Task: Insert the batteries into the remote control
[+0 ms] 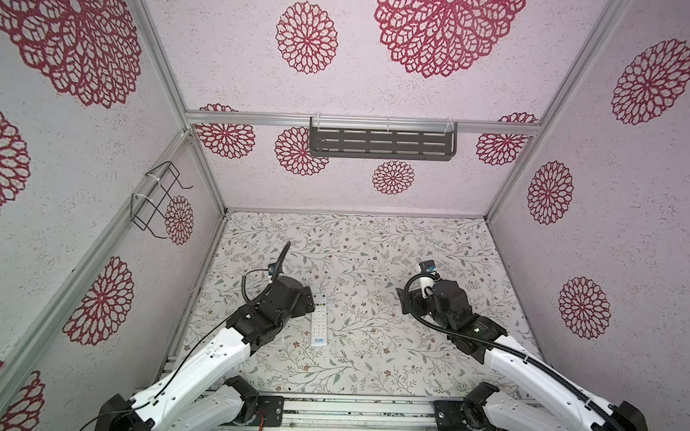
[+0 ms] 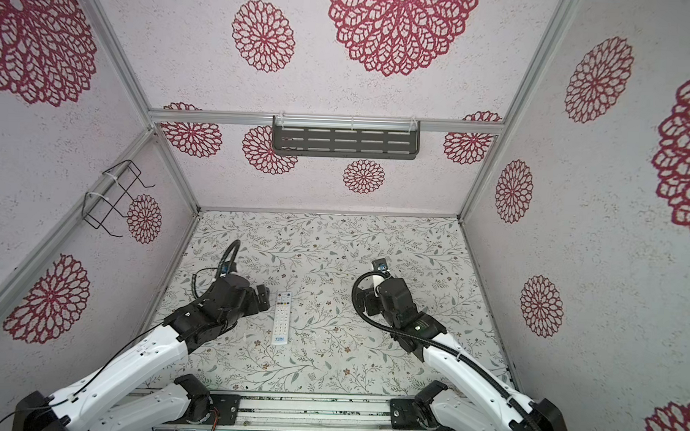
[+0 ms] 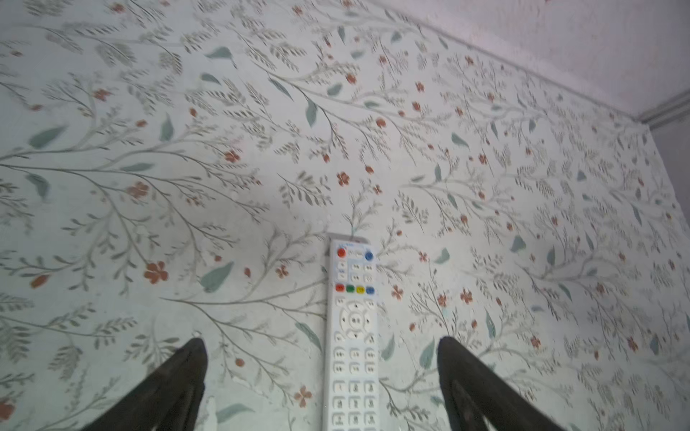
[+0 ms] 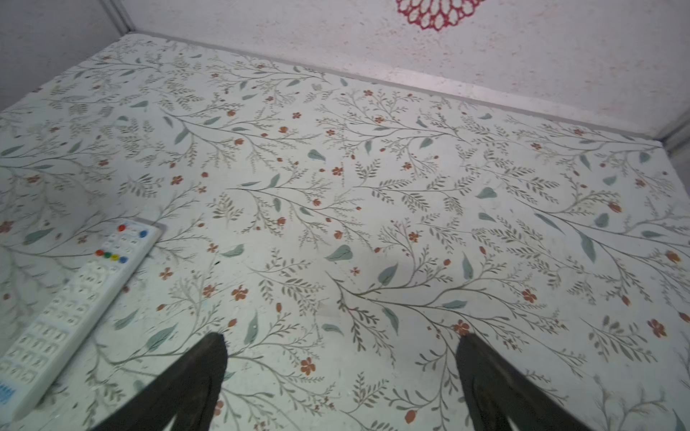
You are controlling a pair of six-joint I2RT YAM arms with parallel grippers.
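Note:
The remote control point(image 1: 318, 320) is a slim white bar lying buttons-up on the floral table, left of the middle, with its coloured buttons toward the back wall and its blue logo toward the front; both top views show it point(image 2: 281, 318). In the left wrist view my left gripper point(image 3: 321, 341) hovers open over the remote control point(image 3: 351, 336), one dark finger on each side and apart from it. My right gripper point(image 4: 340, 337) is open over bare table, well to the right of the remote control point(image 4: 74, 306). The batteries are out of view.
A dark slotted shelf point(image 1: 381, 142) hangs on the back wall and a black wire basket point(image 1: 158, 200) on the left wall. Patterned walls close in the table point(image 1: 373, 257) on three sides. A metal rail point(image 1: 348, 412) runs along the front edge.

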